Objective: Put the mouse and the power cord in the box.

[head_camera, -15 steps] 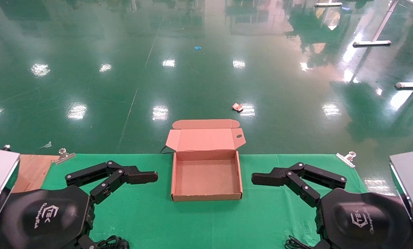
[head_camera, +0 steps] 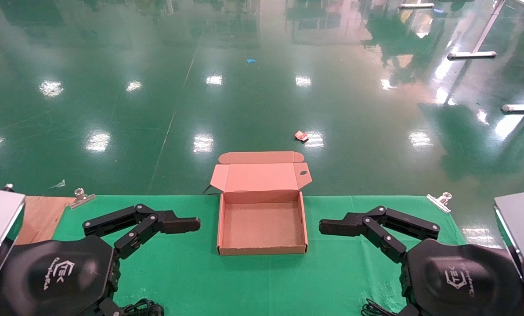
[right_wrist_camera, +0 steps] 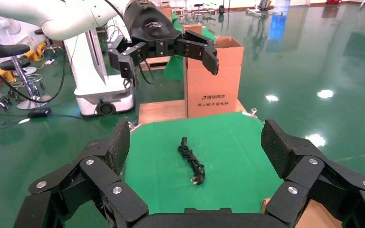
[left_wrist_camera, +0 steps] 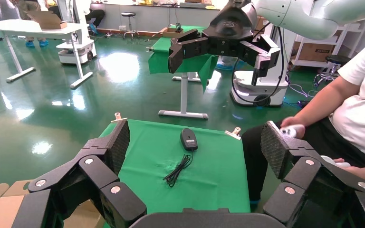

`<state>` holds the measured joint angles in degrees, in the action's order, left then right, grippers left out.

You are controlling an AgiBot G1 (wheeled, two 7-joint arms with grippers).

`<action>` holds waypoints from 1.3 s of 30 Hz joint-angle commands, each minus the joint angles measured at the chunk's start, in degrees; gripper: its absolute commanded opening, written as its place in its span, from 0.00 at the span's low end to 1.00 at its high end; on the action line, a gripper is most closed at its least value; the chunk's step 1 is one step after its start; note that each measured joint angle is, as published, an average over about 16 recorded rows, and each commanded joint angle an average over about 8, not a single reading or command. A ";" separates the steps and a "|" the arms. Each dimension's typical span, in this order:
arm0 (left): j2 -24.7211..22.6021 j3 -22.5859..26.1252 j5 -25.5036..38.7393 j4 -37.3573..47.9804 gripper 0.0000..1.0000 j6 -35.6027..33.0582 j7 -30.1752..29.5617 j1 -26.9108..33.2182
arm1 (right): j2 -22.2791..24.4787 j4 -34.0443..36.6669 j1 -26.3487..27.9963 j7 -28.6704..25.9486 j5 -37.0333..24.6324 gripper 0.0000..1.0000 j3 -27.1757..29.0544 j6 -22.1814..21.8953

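both grippers hang spread wide, left gripper [head_camera: 180, 224] and right gripper [head_camera: 336, 227] flanking the empty box [head_camera: 262, 250]. mouse [left_wrist_camera: 188, 139] lies by the right gripper, power cord [right_wrist_camera: 191, 162] by the left; pinch across the mouse body, not its cable.

The left gripper [head_camera: 187, 224] hovers low at the left of the head view, its black linkage fingers [head_camera: 112, 221] reaching inward toward the middle, and its own wrist view shows the two ribbed pads [left_wrist_camera: 119, 145] spread wide apart with nothing between them. The right gripper [head_camera: 332, 227] mirrors it at the right, fingers [head_camera: 409, 224] pointing inward at about the same height, its pads [right_wrist_camera: 276, 145] likewise held wide with nothing gripped. Both black wrist housings [head_camera: 53, 274] sit close to the body, at the near edge of the head view.
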<state>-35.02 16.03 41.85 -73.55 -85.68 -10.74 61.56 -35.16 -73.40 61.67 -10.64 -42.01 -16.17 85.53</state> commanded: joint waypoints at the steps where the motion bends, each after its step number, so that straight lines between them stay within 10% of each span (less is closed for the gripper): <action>1: 0.00 0.00 0.00 0.00 1.00 0.00 0.00 0.00 | 0.00 0.00 0.00 0.00 0.00 1.00 0.00 0.00; 16: -0.78 1.20 2.91 0.87 1.00 -0.31 0.81 1.65 | 0.12 -0.75 0.67 0.70 -4.59 1.00 -1.62 -0.29; 39: -11.14 21.50 48.79 28.52 1.00 3.69 15.62 14.16 | -15.93 11.07 16.65 7.42 -69.14 1.00 -27.65 -5.58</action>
<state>-46.24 37.15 89.77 -45.27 -81.80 4.30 75.60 -50.79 -61.60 77.90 -2.89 -109.01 -42.89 79.56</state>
